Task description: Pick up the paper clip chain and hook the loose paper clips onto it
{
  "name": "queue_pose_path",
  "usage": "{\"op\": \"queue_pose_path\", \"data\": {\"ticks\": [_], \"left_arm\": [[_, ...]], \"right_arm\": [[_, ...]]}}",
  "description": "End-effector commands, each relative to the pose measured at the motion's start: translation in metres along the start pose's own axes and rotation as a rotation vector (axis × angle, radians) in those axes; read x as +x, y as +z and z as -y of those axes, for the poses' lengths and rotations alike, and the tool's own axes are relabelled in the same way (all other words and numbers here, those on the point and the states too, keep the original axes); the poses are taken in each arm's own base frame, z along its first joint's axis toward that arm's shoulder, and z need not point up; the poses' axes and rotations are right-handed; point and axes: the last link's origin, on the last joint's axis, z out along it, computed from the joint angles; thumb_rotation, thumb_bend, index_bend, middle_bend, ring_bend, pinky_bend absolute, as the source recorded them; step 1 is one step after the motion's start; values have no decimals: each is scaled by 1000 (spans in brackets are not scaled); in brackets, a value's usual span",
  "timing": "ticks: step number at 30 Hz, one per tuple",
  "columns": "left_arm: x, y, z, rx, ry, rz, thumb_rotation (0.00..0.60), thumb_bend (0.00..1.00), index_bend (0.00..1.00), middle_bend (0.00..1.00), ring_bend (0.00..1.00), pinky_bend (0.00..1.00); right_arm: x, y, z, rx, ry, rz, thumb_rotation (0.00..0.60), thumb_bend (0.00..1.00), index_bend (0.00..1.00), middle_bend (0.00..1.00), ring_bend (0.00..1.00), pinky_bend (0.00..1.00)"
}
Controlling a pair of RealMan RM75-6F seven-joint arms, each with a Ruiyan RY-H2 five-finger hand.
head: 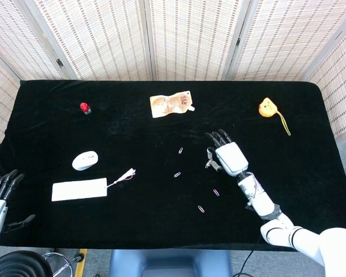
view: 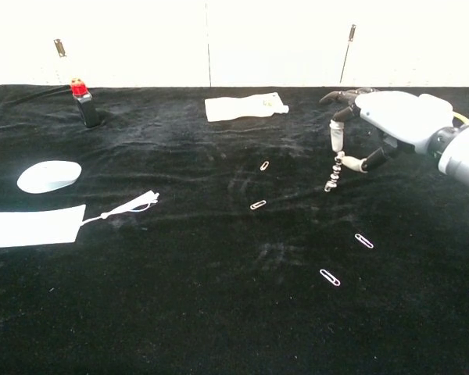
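Table cloth [view: 180,312]: black, matt, velvety nap with brush marks. Right hand [view: 391,117]: smooth, glossy white plastic shell, dark fingers, two with pale tips. Paper clip chain [view: 334,173]: bright wire metal. Loose clips [view: 329,277]: same shiny metal. Mouse [view: 49,176]: smooth white plastic. Pouch [head: 172,104]: crinkled glossy foil.

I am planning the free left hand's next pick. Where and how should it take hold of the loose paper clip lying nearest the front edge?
Probably pinch the paper clip from straight above across its two long sides: it lies flat on the cloth, leaving no edge to slide under.
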Motion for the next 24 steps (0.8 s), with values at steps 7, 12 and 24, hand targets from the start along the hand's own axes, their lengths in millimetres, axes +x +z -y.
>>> {"op": "queue_pose_path", "data": {"ticks": [7, 12, 24], "left_arm": [[-1, 2, 1, 7, 6, 3, 600, 70, 0, 0, 0, 0], [-1, 2, 0, 3, 5, 0, 600, 70, 0, 0, 0, 0], [-3, 3, 0, 3, 12, 10, 600, 70, 0, 0, 0, 0]], "right_arm": [[3, -19, 7, 43, 30, -4, 600, 474, 921, 123, 81, 0], [1, -31, 13, 64, 31, -13, 600, 477, 921, 126, 81, 0], [3, -63, 21, 92, 40, -31, 600, 478, 921, 126, 82, 0]]}}
